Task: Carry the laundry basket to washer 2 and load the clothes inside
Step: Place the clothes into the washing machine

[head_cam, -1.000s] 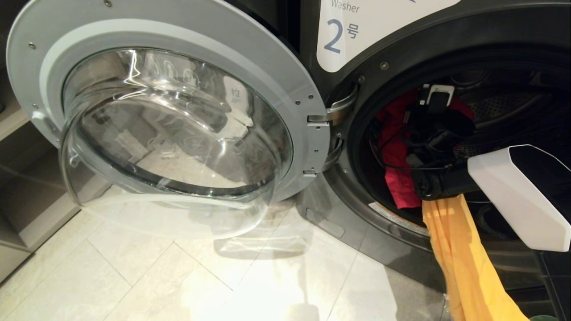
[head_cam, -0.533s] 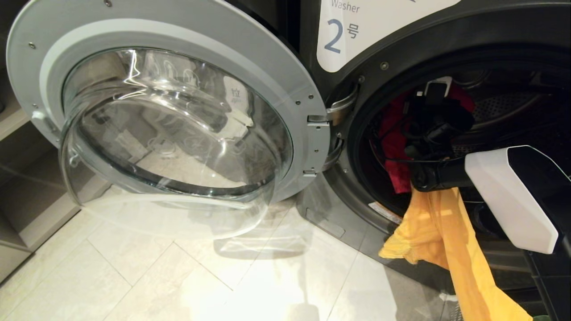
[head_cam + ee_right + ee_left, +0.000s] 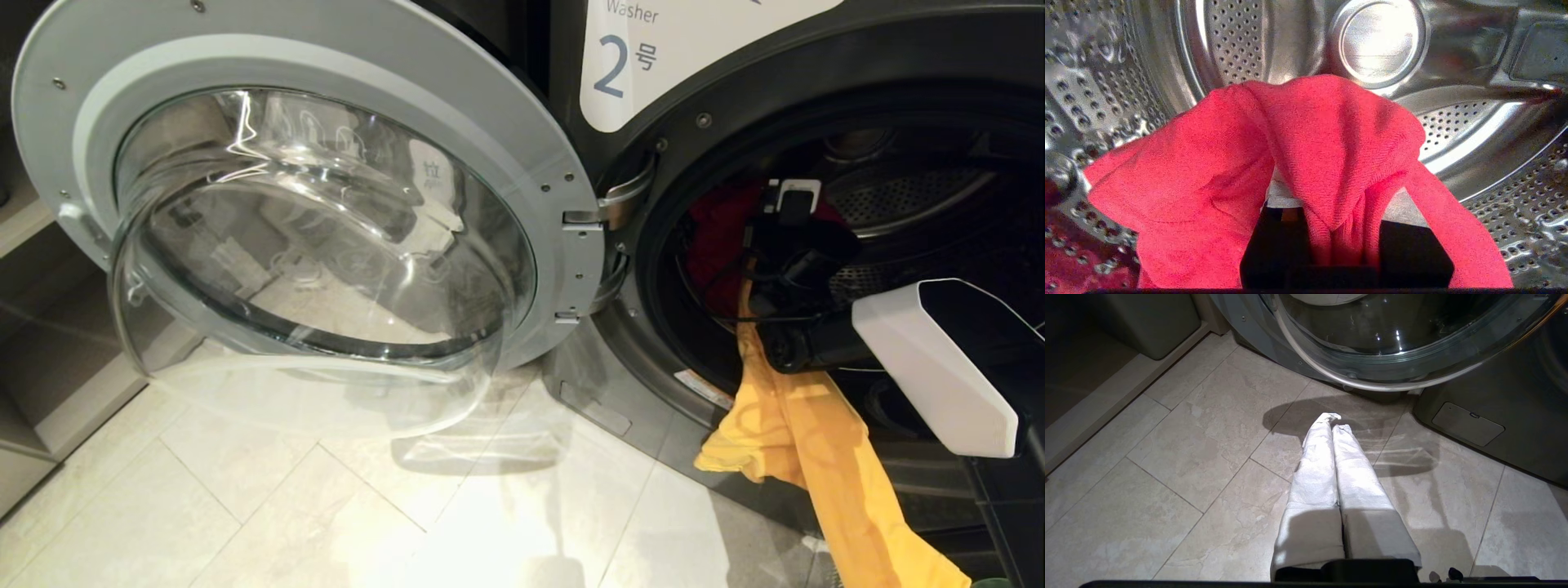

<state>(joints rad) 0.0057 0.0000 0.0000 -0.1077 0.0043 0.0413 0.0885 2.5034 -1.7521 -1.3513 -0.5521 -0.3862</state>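
Your right gripper (image 3: 1331, 245) is reaching deep into the dark grey front-load washer marked 2 (image 3: 710, 73), its jaws pinching a fold of the bright magenta-pink soft garment (image 3: 1298, 163) so the cloth is hanging clear over the perforated steel drum (image 3: 1515, 196) rather than catching at the mouth. The yellow-orange soft garment (image 3: 824, 457) is trailing from under that arm, over the opening's lower lip towards the pale tiled floor (image 3: 286, 506), and looks likely to need feeding in afterwards. The round chrome-rimmed glass door (image 3: 326, 212) is standing wide open, out of your way. Your left gripper (image 3: 1333, 428) is waiting low over the tiles, fingers pressed together, holding nothing. The laundry basket is not showing.
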